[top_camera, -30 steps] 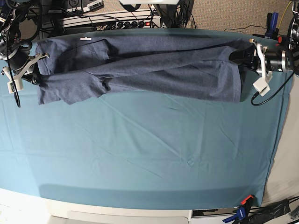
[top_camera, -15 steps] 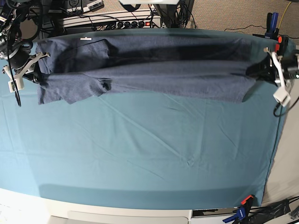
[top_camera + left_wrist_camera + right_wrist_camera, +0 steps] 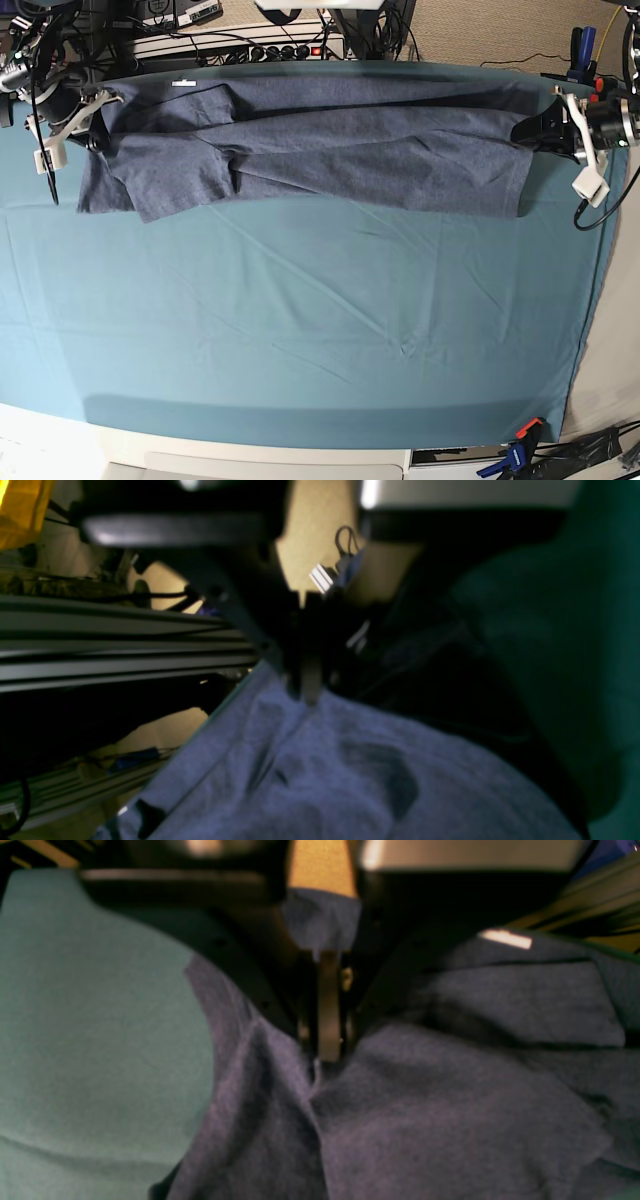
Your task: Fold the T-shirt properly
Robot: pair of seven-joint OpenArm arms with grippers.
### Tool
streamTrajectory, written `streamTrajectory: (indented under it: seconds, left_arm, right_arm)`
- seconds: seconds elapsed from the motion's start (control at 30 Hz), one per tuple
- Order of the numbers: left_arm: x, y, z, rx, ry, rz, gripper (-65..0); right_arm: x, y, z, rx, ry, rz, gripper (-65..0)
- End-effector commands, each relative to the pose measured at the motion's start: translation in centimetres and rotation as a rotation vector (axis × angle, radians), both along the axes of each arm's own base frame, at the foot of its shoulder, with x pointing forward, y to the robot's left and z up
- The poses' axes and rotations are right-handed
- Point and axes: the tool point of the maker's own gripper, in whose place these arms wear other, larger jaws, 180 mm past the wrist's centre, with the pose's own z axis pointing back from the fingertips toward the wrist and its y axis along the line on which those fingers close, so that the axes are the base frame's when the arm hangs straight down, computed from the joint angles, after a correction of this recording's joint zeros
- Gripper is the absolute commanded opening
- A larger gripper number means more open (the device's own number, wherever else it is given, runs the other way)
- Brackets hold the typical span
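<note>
Two grippers, one shirt, and it's basically strung between them along the far edge of the table (image 3: pixel 300 330). The T-shirt (image 3: pixel 330 150) lies in a long band across the back, already doubled lengthwise by the look of it, with one sleeve flopping out toward the near side at the right gripper's end.

Right gripper (image 3: pixel 327 1050) is clamped down on a bunched bit of fabric, and the cloth puckers right under the tips. Left gripper (image 3: pixel 305 692) is pinched on the shirt's edge too, with the fabric rising into a little peak at the tips. That end is right at the table's back edge, with frame rails visible past it.

My guess on why it's held this way: gripping both ends keeps the band taut and straight, so the fold line stays clean and creases pull out before it gets laid down or folded again.

As for writing, nothing readable. No lettering shows on the upturned side. There's a small pale tag (image 3: pixel 184 84) near the back edge, too tiny to read.
</note>
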Motion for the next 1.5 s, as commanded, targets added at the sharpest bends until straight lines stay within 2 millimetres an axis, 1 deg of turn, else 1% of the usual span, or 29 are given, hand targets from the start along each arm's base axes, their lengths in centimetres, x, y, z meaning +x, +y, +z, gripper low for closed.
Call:
streamTrajectory:
  seconds: [0.0, 0.13, 0.33, 0.47, 0.73, 0.97, 1.1, 1.13, 1.2, 1.23, 1.27, 1.3, 1.4, 1.47]
  left_arm:
    - [0.4, 0.1, 1.0, -0.010, -0.029, -0.003, -65.0]
    - [-0.3, 0.0, 0.5, -0.012, -0.006, -0.003, -65.0]
    - [-1.5, 0.0, -0.2, -0.009, 0.034, -0.007, -65.0]
    - [-1.5, 0.0, -0.2, -0.009, 0.033, -0.007, -65.0]
    - [-1.5, 0.0, -0.2, -0.009, 0.033, -0.007, -65.0]
    - [-1.5, 0.0, -0.2, -0.009, 0.033, -0.007, -65.0]
    - [-1.5, 0.0, -0.1, -0.011, 0.031, -0.005, -65.0]
    - [-1.5, 0.0, -0.1, -0.010, 0.031, -0.005, -62.1]
    - [-1.4, 0.0, -0.1, -0.014, 0.026, -0.001, -48.0]
    - [-1.2, 0.0, 0.1, -0.020, 0.019, 0.005, -41.7]
    - [-1.0, 0.0, 0.1, -0.019, 0.011, 0.012, -37.4]
    - [-0.9, 0.2, -0.1, -0.001, 0.005, 0.015, -35.6]
    - [-0.7, 0.6, -0.4, 0.027, -0.008, 0.024, -35.5]
    - [-0.5, 0.8, -0.5, 0.041, -0.015, 0.028, -35.5]
  right_arm:
    - [0.6, -0.4, 1.1, -0.016, -0.036, 0.005, -65.0]
    - [0.7, -0.4, 1.2, -0.020, -0.047, 0.005, -65.0]
    - [0.5, -1.0, 0.9, -0.058, -0.025, -0.001, -65.0]
    - [0.4, -0.9, 0.8, -0.054, -0.024, -0.002, -65.0]
    - [-0.1, 0.4, -0.2, 0.004, -0.028, -0.033, -65.0]
    - [-0.1, 0.3, -0.2, -0.001, -0.027, -0.033, -65.0]
    - [-0.4, -0.3, -0.5, -0.042, -0.008, -0.038, -65.0]
    - [-0.4, -0.5, -0.5, -0.055, -0.007, -0.039, -62.7]
    - [-0.2, -0.9, -0.4, -0.086, -0.020, -0.041, -46.4]
    - [-0.1, -1.2, -0.3, -0.106, -0.026, -0.041, -40.3]
    - [0.0, -1.5, -0.2, -0.125, -0.029, -0.041, -37.5]
    - [0.0, -1.7, -0.1, -0.143, -0.032, -0.039, -37.3]
    - [0.5, -2.9, 0.6, -0.199, -0.048, -0.047, -37.3]
    - [0.8, -3.3, 1.2, -0.213, -0.062, -0.043, -37.3]
